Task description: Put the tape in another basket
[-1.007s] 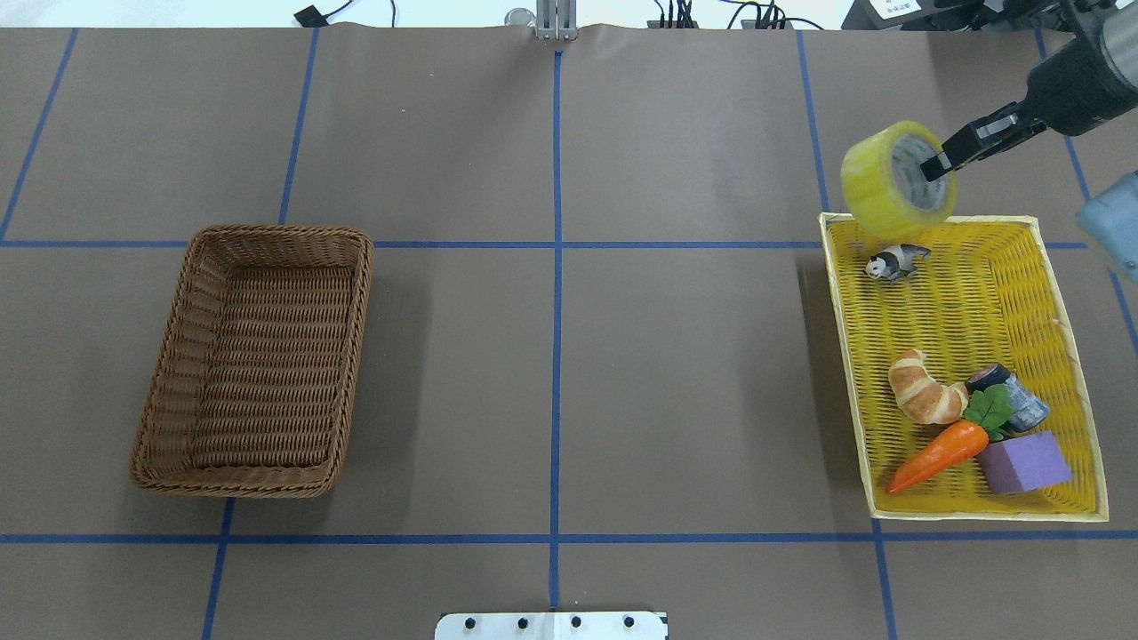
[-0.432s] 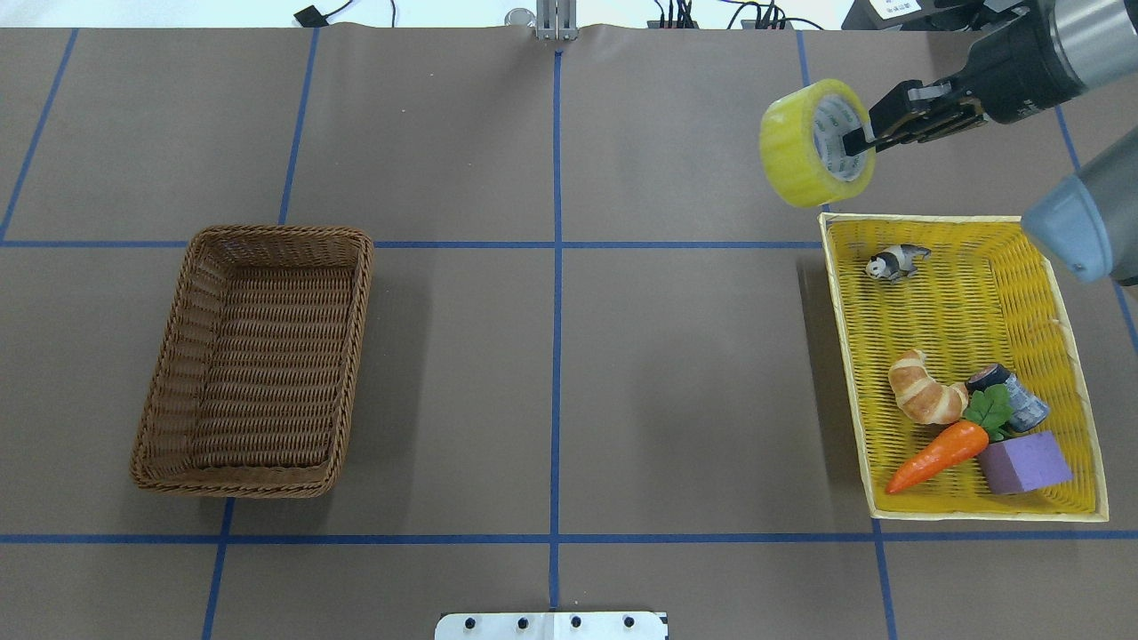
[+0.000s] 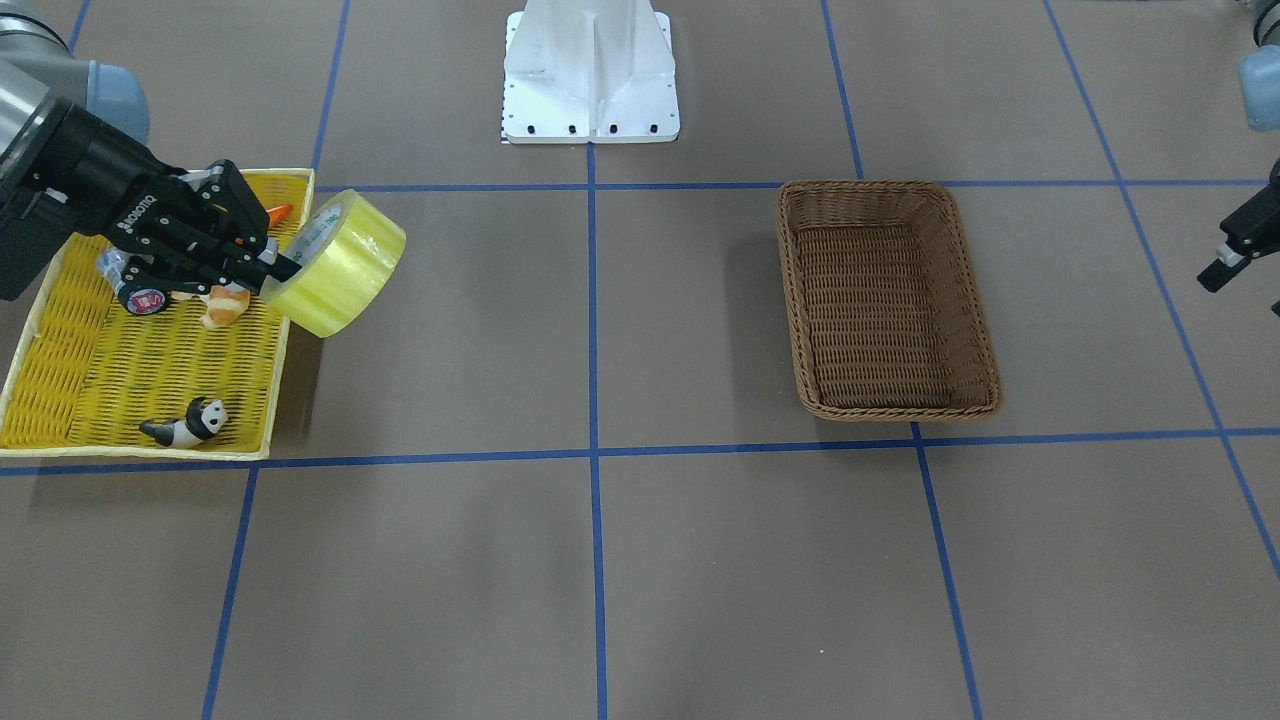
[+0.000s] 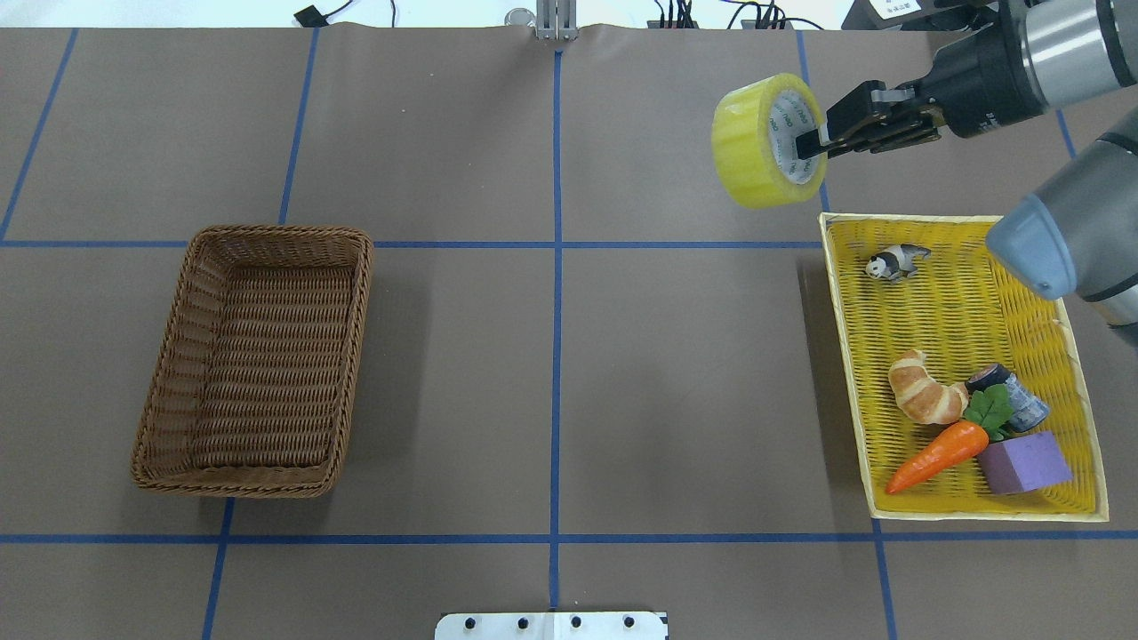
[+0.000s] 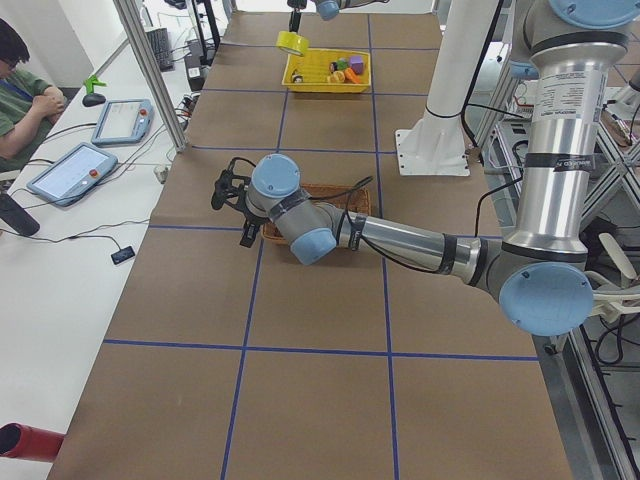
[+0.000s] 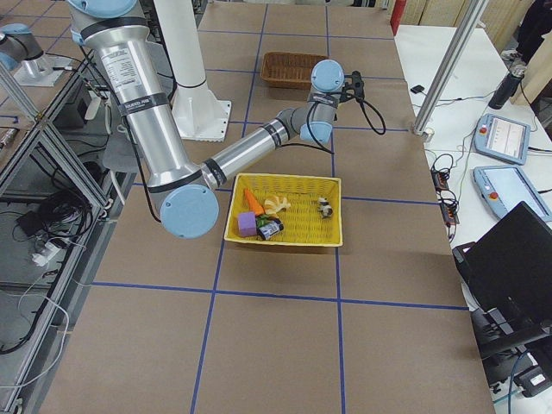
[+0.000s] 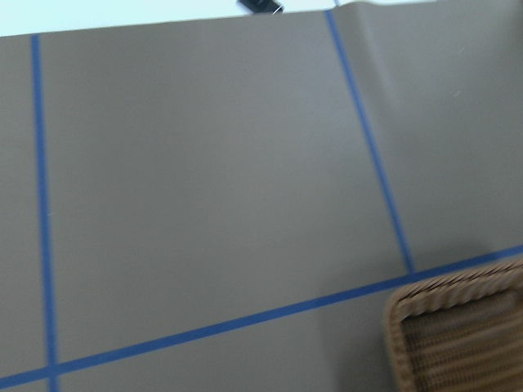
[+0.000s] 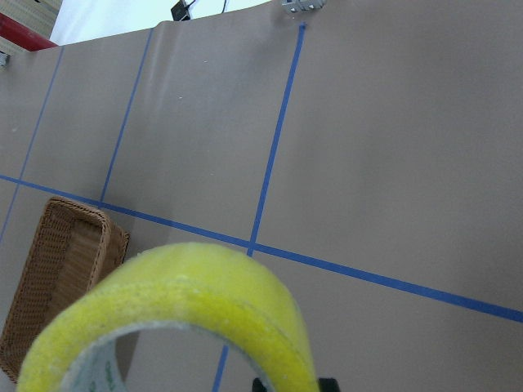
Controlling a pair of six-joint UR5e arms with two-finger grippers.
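Tape (image 4: 742,147), a wide translucent yellow-green roll, hangs above the bench (image 4: 551,373), grasped by the right pincer (image 4: 805,147), well apart from the brown wicker basket (image 4: 358,293); the left pincer (image 3: 1222,268) is released.

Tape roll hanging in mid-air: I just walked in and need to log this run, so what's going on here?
The right end effector is shut on the tape, one finger through its core, holding it in the air just outside the yellow tray, where a croissant, a carrot and other items lie. The basket across the table is empty. The left end effector hangs near that basket.
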